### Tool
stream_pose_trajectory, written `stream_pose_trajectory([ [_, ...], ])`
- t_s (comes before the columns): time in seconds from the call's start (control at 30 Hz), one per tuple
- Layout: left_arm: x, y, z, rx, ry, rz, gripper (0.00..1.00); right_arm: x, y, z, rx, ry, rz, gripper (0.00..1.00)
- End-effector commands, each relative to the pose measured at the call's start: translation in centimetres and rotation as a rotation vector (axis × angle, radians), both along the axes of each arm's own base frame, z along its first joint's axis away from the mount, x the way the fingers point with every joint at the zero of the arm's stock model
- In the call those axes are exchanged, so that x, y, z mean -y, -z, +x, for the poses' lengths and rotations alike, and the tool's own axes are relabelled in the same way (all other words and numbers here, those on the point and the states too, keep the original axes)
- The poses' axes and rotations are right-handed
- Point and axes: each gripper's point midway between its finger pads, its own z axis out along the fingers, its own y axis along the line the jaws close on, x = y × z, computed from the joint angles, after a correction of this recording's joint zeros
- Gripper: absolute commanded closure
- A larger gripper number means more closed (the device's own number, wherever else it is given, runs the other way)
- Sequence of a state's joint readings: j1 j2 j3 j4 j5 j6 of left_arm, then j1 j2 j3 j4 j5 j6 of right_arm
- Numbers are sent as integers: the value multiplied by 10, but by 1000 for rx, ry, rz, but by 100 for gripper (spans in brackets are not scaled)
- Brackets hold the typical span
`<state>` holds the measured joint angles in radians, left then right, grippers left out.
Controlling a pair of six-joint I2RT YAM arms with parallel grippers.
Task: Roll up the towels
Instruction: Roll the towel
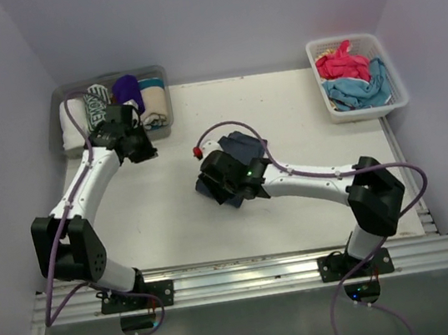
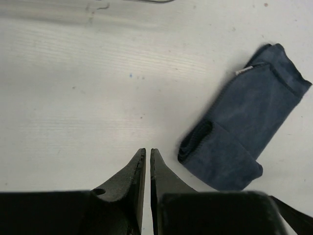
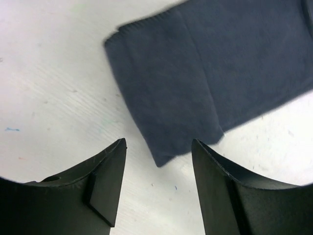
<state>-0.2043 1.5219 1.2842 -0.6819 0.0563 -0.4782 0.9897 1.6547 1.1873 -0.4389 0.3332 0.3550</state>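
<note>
leftmost, rolled towels [image 1: 127, 93] are sitting in the clear tub [image 1: 60, 116]. just in front, the left gripper [image 2: 147, 152] is hovering over the bare table [image 1: 172, 217], jaws nearly touching, empty. at centre the navy towel [image 2: 244, 132] is lying folded, the right gripper [image 3: 159, 143] hanging above it, jaws spread, holding nothing. far right, pink and blue towels [image 1: 345, 73] are filling the white basket [image 1: 399, 97].

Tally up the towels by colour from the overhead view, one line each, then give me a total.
Navy towel: 1, table
Purple towel: 1, tub
White towel: 1, tub
Green-patterned towel: 1, tub
Cream-and-teal towel: 1, tub
Pink towel: at least 1, basket
Light blue towel: at least 1, basket
Total: at least 7
</note>
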Motion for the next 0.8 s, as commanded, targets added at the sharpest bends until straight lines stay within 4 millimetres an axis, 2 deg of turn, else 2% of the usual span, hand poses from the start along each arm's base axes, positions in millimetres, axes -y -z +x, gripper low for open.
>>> stream_pose_trajectory([
  [0.0, -22, 8, -9, -33, -44, -1, 88, -14, -3, 7, 108, -170, -177, 40],
  [0.07, -24, 14, -12, -50, -50, -17, 88, -31, -6, 6, 150, -271, -200, 39],
  [0.17, -27, 21, -14, -68, -55, -23, 88, -44, 3, 4, 161, -369, -245, 38],
  [0.37, -26, 28, -13, -80, -52, -33, 88, -51, 30, 10, 162, -402, -303, 37],
  [0.47, -24, 33, -15, -91, -49, -48, 88, -52, 48, 15, 165, -394, -325, 41],
  [0.57, -22, 39, -18, -102, -44, -57, 88, -52, 61, 20, 159, -380, -330, 53],
  [0.6, -22, 41, -20, -106, -42, -59, 88, -51, 63, 21, 155, -369, -326, 64],
  [0.63, -21, 41, -21, -108, -39, -62, 88, -52, 65, 22, 150, -368, -315, 70],
  [0.67, -21, 42, -22, -105, -36, -64, 87, -51, 63, 25, 146, -360, -303, 84],
  [0.73, -18, 45, -27, -113, -21, -83, 75, -55, 59, 22, 133, -369, -253, 94],
  [0.77, -15, 46, -29, -114, -19, -95, 69, -56, 52, 22, 129, -371, -223, 98],
])
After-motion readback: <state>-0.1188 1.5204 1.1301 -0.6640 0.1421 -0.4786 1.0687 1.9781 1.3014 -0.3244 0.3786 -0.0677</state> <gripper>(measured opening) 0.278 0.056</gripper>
